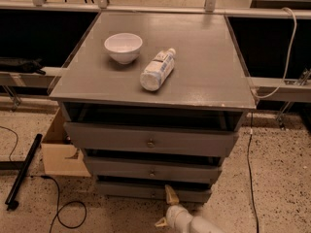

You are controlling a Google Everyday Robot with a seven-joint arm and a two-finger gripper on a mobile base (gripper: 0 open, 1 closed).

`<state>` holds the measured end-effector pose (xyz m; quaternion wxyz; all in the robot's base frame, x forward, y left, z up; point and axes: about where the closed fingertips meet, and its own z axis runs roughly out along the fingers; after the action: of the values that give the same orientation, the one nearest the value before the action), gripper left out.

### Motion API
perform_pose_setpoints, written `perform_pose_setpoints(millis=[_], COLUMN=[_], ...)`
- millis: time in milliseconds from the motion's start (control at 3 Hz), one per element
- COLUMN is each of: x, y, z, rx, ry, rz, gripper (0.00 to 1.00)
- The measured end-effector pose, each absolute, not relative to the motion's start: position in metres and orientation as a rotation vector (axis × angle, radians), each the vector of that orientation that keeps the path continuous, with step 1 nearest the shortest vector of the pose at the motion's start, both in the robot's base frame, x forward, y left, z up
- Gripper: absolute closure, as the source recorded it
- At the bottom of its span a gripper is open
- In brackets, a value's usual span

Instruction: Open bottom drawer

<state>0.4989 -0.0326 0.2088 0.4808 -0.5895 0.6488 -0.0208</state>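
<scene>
While the bottom drawer [126,190] sits at six o'clock in the stack of three, apparently not yet pulled out, we hold our gripper [166,208] just at four o'clock of its knob [155,194], jaws apart and empty, so gripping and pulling remain.

Tool [165,208] just before bottom drawer [130,190]
</scene>
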Motion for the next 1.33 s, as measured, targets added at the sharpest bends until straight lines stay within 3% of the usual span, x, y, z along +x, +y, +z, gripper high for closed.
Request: perform_pose_setpoints(millis=[667, 1000, 1333], x=[0.521, 0.584, 0.584], y=[-0.037, -0.073, -0.073], z=[0.206, 0.190, 0.190], rx=[-1.441, -1.436, -1.436], ry=[1.603, 1.684, 1.684], rz=[-0.092, -0.188, -0.188], gripper=[0.00, 0.00, 0.00])
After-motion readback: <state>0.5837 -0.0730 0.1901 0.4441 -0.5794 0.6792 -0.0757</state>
